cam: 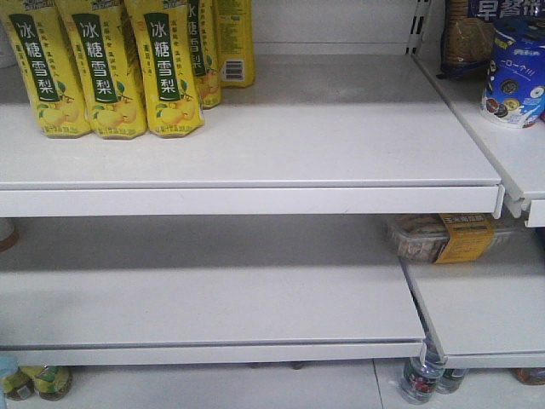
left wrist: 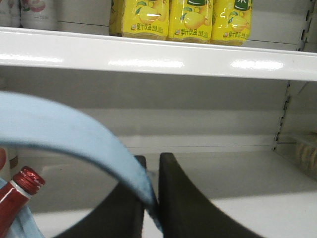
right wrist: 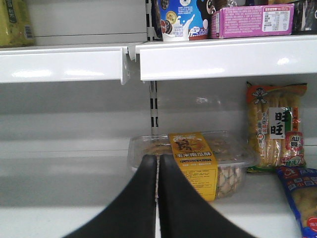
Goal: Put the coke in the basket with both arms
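Left gripper (left wrist: pixel 151 198) clamped on basket handle (left wrist: pixel 74 134) | right gripper (right wrist: pixel 157 198) closed, empty | coke (left wrist: pixel 17 198) lay inside basket, near left | risk: thin strap might slip, dropping basket.

The left gripper (left wrist: pixel 151 198) is pinched nearly closed, while the right gripper (right wrist: pixel 157 198) has its fingers pressed together.

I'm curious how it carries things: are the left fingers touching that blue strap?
Touching. The left wrist view shows the blue strap pinched between the two dark fingers, with no gap.
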Tool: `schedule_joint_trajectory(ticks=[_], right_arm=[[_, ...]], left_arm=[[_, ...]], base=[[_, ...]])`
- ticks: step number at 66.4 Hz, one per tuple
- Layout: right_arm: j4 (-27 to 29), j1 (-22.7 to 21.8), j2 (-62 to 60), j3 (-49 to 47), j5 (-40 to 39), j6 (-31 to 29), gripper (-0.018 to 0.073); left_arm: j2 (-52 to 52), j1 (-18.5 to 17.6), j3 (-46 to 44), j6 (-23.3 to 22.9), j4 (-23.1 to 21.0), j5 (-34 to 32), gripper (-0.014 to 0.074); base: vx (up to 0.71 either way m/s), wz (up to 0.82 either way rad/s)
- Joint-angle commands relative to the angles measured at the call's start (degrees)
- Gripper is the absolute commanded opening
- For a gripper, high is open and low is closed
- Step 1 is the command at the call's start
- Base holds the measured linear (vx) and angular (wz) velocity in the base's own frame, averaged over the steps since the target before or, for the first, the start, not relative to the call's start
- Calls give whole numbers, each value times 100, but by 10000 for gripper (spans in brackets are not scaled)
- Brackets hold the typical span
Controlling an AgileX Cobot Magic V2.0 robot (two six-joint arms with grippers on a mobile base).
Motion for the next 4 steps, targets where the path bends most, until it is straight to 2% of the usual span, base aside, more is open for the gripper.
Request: schedule_joint_trajectory(ticks=[1,4], right_arm=[[-58,-42,-101,62,-408,18,-4],[-58,-42,-101,62,-408,18,-4]], left_arm=[[-123,3,-48,298,298,-885,-6],[-123,3,-48,298,298,-885,-6]], base=[[0,0],[0,0]])
